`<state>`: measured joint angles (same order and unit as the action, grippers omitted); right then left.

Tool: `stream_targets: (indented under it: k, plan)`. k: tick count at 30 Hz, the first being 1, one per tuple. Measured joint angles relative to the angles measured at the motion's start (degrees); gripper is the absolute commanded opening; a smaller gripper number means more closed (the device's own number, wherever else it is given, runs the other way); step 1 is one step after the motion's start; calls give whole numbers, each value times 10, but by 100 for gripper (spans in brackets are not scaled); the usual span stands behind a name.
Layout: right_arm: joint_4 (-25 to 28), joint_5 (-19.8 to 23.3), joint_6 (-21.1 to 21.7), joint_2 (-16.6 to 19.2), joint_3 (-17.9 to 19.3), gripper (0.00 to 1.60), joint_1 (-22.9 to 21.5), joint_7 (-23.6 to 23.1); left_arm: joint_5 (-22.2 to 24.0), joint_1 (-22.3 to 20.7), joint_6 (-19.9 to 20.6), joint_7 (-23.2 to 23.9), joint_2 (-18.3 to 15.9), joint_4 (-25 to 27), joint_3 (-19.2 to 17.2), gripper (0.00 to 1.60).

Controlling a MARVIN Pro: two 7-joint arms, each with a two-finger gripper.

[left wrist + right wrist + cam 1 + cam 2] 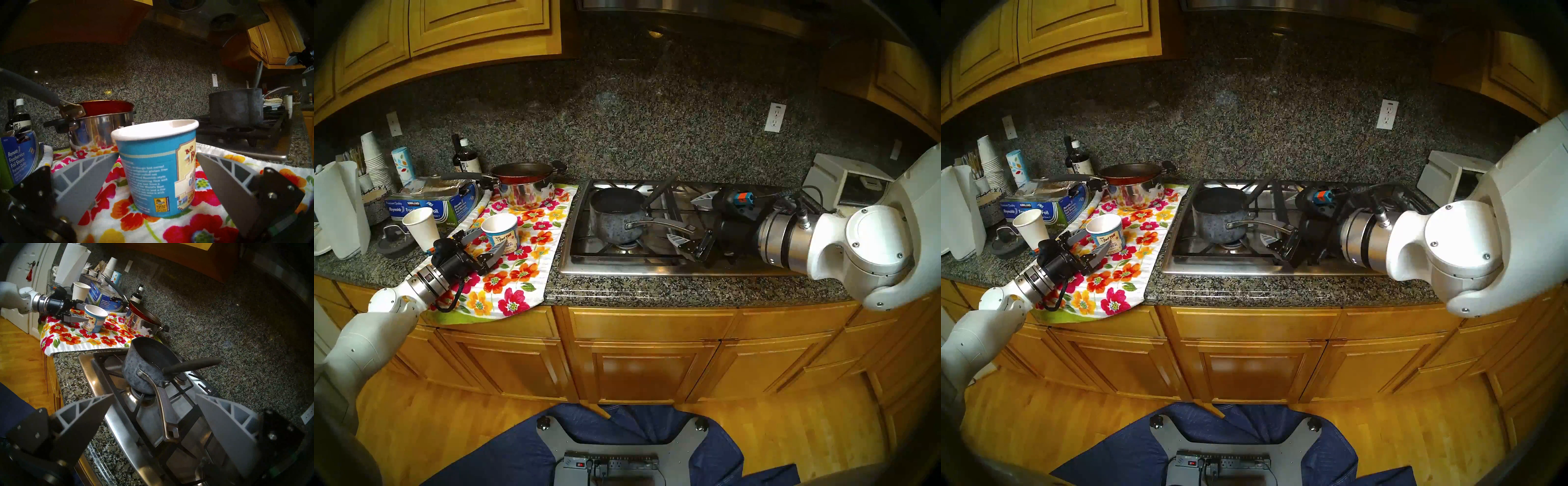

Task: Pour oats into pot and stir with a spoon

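My left gripper [155, 171] is spread wide, a grey finger on either side of the oatmeal cup [157, 171], and I hold nothing; whether the fingertips touch its wall I cannot tell. The cup stands upright on the flowered towel [517, 271], blue label outward. From the views I have, only its white inner wall shows, so I cannot see the oats themselves.

My right gripper [153, 405] is also fully spread and empty, hovering over the stove [653, 261] near the end of the saucepan's long curved handle without touching it.

The pot [614, 213], dark blue-grey and speckled, sits on the front left burner. The black spoon [192, 365] stands in it, bowl down inside, handle leaning on the rim and pointing up and away. There is a faint sheen at the bottom of the pot, perhaps liquid; I cannot say for sure.

Left of the oatmeal cup a plain white paper cup [422, 227] stands on the counter; it looks empty. Farther back, a shiny steel pot [526, 188] with a reddish inside rests on the towel's far end, beside a box of foil sheets [432, 203].
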<state>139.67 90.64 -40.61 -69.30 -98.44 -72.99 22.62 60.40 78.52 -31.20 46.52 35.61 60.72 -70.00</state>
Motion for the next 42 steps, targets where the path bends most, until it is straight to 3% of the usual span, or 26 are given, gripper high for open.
stream_targets:
  k: [15, 17, 18, 23, 25, 27, 32, 42]
  plan:
    - [0, 0, 0, 0, 0, 160, 0, 0, -10, -23, 26, 2, 19, -2, 1, 160]
    - [0, 0, 0, 0, 0, 160, 0, 0, -10, -25, 26, 3, 21, -3, 0, 96]
    - [0, 0, 0, 0, 0, 160, 0, 0, -10, -25, 26, 3, 22, -4, 0, 77]
    - [0, 0, 0, 0, 0, 160, 0, 0, -9, -26, 22, 7, 25, -7, -1, 28]
    - [0, 0, 0, 0, 0, 160, 0, 0, -9, -26, 22, 9, 25, -8, -1, 28]
    - [0, 0, 0, 0, 0, 160, 0, 0, -9, -26, 21, 11, 25, -8, -2, 46]
    - [0, 0, 0, 0, 0, 160, 0, 0, -9, -24, 16, 16, 23, -8, -2, 70]
    - [0, 0, 0, 0, 0, 160, 0, 0, -7, -16, 8, 30, 14, 2, -9, 69]
